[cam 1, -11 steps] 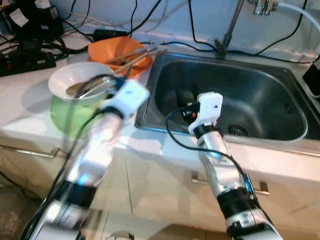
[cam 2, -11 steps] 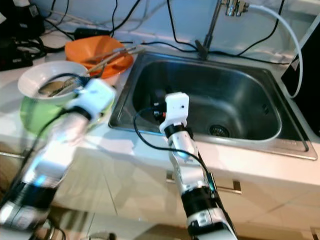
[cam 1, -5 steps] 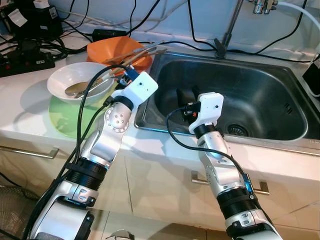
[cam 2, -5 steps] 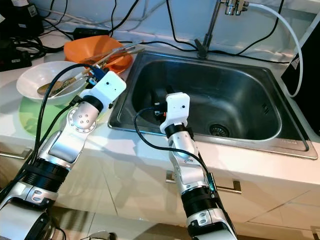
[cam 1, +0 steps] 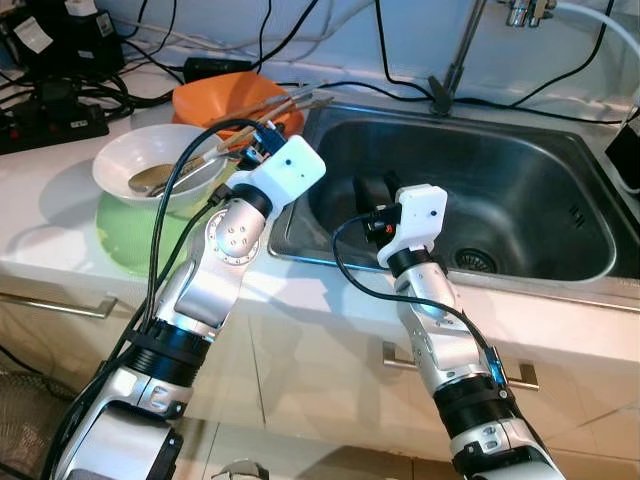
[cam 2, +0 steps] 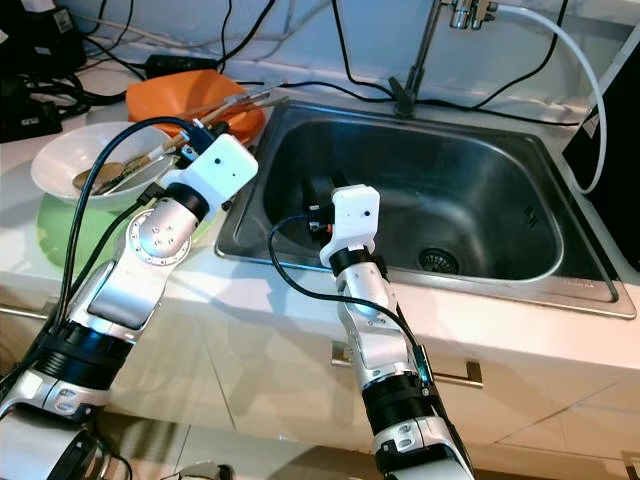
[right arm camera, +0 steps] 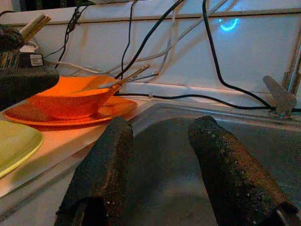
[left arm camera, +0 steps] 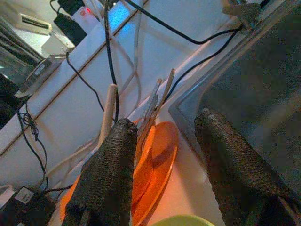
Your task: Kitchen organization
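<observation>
My left tool (left arm camera: 162,155) hangs with fingers spread and empty above the bench (cam 1: 60,215), near the orange bowl (cam 1: 235,100) with utensils (cam 1: 285,105). This bowl stands behind the white bowl (cam 1: 150,165) on the green plate (cam 1: 130,235). My right tool (right arm camera: 162,155), also spread and empty, is over the sink (cam 1: 500,190).

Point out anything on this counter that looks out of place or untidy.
Utensils stick out of the orange bowl over its rim toward the sink. A spoon lies in the white bowl, which sits on a green plate. Black cables trail along the counter behind the sink. Nothing looks spilled or broken.
</observation>
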`<state>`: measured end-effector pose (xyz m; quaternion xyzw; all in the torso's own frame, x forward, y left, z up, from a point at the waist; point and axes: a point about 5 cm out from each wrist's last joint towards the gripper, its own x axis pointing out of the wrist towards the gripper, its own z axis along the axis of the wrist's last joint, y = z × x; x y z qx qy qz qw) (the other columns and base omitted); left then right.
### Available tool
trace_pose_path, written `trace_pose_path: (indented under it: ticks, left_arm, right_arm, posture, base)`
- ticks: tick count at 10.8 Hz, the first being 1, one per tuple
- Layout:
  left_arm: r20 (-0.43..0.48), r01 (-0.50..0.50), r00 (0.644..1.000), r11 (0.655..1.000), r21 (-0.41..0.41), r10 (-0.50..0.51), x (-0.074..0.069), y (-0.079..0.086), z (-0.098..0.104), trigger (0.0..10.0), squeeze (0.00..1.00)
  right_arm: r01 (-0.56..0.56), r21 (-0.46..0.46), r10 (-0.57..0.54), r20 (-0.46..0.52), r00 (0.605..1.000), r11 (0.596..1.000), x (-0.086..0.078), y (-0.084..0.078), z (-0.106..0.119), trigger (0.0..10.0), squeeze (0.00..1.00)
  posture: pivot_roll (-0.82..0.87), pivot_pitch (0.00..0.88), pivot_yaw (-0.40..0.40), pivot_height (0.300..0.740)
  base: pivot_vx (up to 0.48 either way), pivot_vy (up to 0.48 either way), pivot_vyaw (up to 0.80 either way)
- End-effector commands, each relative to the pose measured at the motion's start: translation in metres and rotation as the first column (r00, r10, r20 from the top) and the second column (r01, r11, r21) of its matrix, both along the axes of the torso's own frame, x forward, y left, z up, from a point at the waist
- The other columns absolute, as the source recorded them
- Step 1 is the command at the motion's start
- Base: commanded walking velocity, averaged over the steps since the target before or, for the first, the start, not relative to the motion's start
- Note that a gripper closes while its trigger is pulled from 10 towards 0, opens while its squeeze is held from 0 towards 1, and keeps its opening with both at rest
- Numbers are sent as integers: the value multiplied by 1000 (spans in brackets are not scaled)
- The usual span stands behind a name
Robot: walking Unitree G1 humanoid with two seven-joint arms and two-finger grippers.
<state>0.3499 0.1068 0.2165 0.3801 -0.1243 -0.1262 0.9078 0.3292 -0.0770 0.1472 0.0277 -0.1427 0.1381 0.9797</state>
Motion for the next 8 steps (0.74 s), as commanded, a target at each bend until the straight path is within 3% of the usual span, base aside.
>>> trace_pose_path:
  ticks: [1, 8]
  left_arm:
    - [14, -21, 1000, 1000, 4, 21, 0, 3, 3, 10000, 0]
    - [-17, -147, 989, 988, 49, 148, 8, 19, -4, 10000, 0]
  right_arm:
    - [9, -3, -9, -2, 1000, 1000, 1, -2, -1, 10000, 0]
    - [10, -3, -10, -2, 1000, 1000, 0, -3, -1, 10000, 0]
  posture:
    - [64, 45, -43, 740]
    - [59, 47, -41, 740]
  base:
    - [0, 0, 0]
    - [0, 0, 0]
